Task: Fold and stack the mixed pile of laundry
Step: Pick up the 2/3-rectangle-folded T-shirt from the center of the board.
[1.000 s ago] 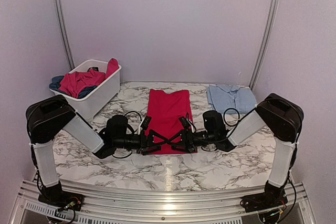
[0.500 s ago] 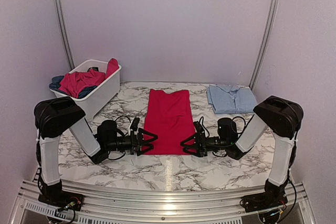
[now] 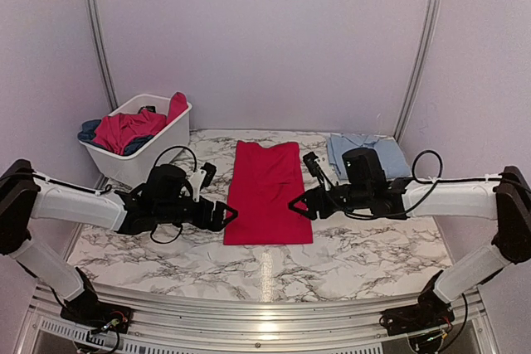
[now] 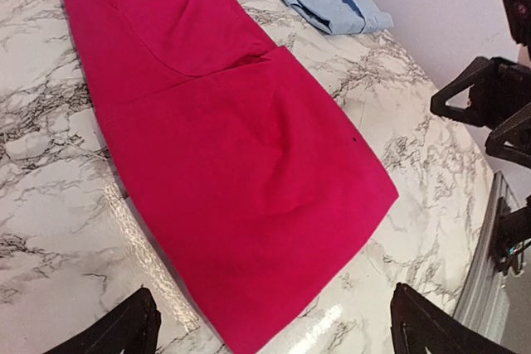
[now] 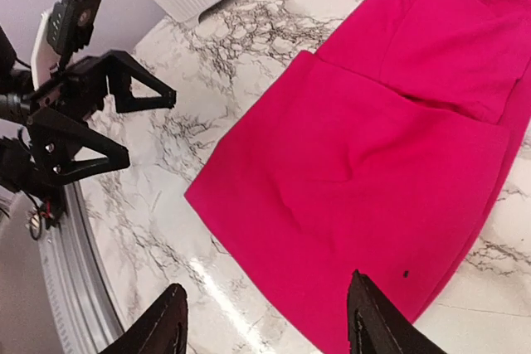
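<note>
left tool (image 3: 214, 195) and right tool (image 3: 304, 184) withdrawn outward from red shirt (image 3: 265, 192), part-folded mid-counter (image 3: 274, 275); both wide, empty. 1 light blue shirt (image 3: 365, 155) folded. other garments (image 3: 124, 130) wait in basket (image 3: 162, 155).

Red garment (image 3: 265, 192), light blue shirt (image 3: 366, 155), white basket (image 3: 162, 155), grey-veined marble table (image 3: 348, 259)

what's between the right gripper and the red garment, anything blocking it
Nothing visible stands in the way. The right gripper hangs open at the right edge of the red garment, with no object between them. The left gripper is open at the opposite edge. Nothing lies on the garment, and only the marble table surrounds it.
</note>
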### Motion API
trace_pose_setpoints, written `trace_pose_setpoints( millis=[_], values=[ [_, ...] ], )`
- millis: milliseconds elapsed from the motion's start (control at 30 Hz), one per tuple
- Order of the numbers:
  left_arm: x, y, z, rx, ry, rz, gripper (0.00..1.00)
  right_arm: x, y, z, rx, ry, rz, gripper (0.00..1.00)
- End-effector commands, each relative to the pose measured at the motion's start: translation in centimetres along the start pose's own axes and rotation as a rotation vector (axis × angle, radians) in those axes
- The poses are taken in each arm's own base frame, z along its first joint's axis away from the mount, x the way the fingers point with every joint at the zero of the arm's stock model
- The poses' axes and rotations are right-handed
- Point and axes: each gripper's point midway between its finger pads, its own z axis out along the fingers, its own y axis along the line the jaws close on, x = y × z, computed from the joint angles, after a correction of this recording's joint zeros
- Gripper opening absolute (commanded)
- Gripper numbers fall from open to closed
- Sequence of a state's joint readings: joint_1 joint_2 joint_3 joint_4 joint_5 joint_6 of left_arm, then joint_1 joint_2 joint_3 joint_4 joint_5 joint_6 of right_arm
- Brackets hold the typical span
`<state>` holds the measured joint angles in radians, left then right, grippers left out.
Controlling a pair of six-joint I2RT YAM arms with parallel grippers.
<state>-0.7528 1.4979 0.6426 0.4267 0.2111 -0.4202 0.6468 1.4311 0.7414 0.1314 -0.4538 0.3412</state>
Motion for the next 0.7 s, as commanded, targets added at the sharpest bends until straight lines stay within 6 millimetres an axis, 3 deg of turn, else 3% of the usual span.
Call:
trace_pose_setpoints(
  millis=[0, 133, 200, 300, 500, 667],
  values=[
    [3.4, 4.1, -0.8, -0.279, 0.167, 0.36, 0.99, 5.4, -3.4, 0.5, 0.271, 0.258, -0.365, 0.58],
    [4.4, 2.9, -1.1, -0.29, 0.176, 0.653, 0.98, 6.6, -3.9, 1.1, 0.388, 0.278, -0.543, 0.54],
    [4.8, 2.3, -0.9, -0.264, 0.191, 0.732, 0.94, 7.1, -3.2, 1.2, 0.369, 0.291, -0.621, 0.52],
    [5.3, 1.6, -0.5, -0.209, 0.185, 0.806, 0.89, 7.6, -3.5, 1.0, 0.373, 0.282, -0.705, 0.51],
    [6.7, 0.4, 0.1, -0.111, 0.172, 0.933, 0.79, 10.5, -5.7, 1.3, 0.405, 0.403, -0.778, 0.44],
    [7.8, 0.3, 1.0, -0.073, 0.207, 0.979, 0.68, 10.9, -5.1, 1.4, 0.36, 0.382, -0.813, 0.42]
  ],
)
